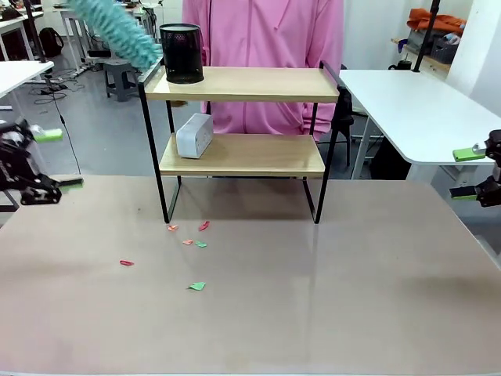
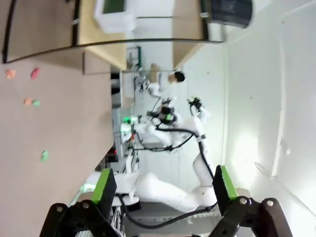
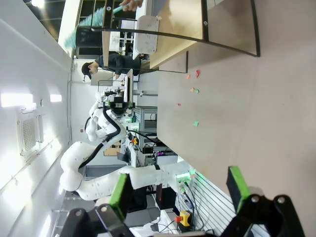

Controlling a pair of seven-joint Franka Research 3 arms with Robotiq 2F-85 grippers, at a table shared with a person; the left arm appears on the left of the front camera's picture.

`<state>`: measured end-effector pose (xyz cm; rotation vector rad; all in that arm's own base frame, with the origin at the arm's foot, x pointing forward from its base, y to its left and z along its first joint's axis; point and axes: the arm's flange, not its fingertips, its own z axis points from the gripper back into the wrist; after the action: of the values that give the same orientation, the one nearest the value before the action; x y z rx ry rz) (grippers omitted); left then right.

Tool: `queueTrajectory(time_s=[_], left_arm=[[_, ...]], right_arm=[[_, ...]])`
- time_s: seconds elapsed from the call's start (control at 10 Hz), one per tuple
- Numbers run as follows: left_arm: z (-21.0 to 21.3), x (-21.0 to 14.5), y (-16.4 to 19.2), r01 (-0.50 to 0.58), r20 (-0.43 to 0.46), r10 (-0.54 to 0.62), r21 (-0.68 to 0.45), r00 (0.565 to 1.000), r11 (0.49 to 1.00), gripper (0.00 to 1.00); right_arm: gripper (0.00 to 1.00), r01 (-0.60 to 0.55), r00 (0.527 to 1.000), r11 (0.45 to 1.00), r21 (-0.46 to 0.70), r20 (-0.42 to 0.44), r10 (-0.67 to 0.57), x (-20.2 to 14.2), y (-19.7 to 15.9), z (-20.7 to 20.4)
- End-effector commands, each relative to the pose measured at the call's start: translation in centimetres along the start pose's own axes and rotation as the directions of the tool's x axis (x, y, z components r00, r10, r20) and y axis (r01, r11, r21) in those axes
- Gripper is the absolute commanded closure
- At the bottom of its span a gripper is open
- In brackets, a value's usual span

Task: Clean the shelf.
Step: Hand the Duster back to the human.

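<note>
The shelf (image 1: 241,145) stood in the upper middle of the front view, at the far side of the table (image 1: 329,313), its black frame legs resting on the tabletop. On its top board, toward the left end, sat a black mesh cup (image 1: 182,52). On the lower board, also toward the left, stood a small white box (image 1: 194,135). A fluffy teal duster (image 1: 117,30) reached up to the upper left of the frame, its handle end just beside the cup. Behind the shelf stood a person in a pink top (image 1: 266,47).

On the table in front of the shelf's left leg lay a loose scatter of small red and green paper scraps (image 1: 188,243), with one green scrap (image 1: 196,286) lying nearer the camera, apart from the rest.

The left gripper (image 1: 53,158) sat at the left edge of the front view, beside the table and well apart from the shelf, its green-padded fingers spread with nothing between them. In the left wrist view the same fingers (image 2: 104,186) rose from the bottom edge, wide apart and empty. The right gripper (image 1: 467,174) hung at the right edge of the front view, likewise spread and empty, well apart from the shelf.
</note>
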<state>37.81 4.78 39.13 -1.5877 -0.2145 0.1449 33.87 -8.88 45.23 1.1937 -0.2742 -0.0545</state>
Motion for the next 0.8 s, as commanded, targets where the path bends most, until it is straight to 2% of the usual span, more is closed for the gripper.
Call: queueTrajectory(time_s=[0.0, 0.1, 0.2, 0.7], left_arm=[[1.3, 2.6, 2.2, 0.008, -0.062, -0.004, 0.076, 0.998, 0.997, 0.00], [1.5, 3.0, 3.1, -0.050, -0.056, 0.050, 0.001, 0.997, 0.999, 0.00], [0.0, 0.9, 1.8, -0.013, -0.037, 0.014, 0.036, 0.999, 0.999, 0.00], [0.0, 0.9, 1.8, -0.013, -0.037, 0.014, 0.036, 0.999, 0.999, 0.00]], right_arm=[[0.00, 0.001, 1.000, 1.000, 0.008, -0.003, -0.001, 0.0, 0.2, 0.1], [0.00, 0.001, 1.000, 1.000, 0.008, -0.003, -0.001, 0.0, 0.2, 0.1], [0.00, 0.001, 1.000, 1.000, 0.008, -0.003, -0.001, 0.0, 0.2, 0.1], [0.00, 0.001, 1.000, 1.000, 0.008, -0.003, -0.001, 0.0, 0.2, 0.1]])
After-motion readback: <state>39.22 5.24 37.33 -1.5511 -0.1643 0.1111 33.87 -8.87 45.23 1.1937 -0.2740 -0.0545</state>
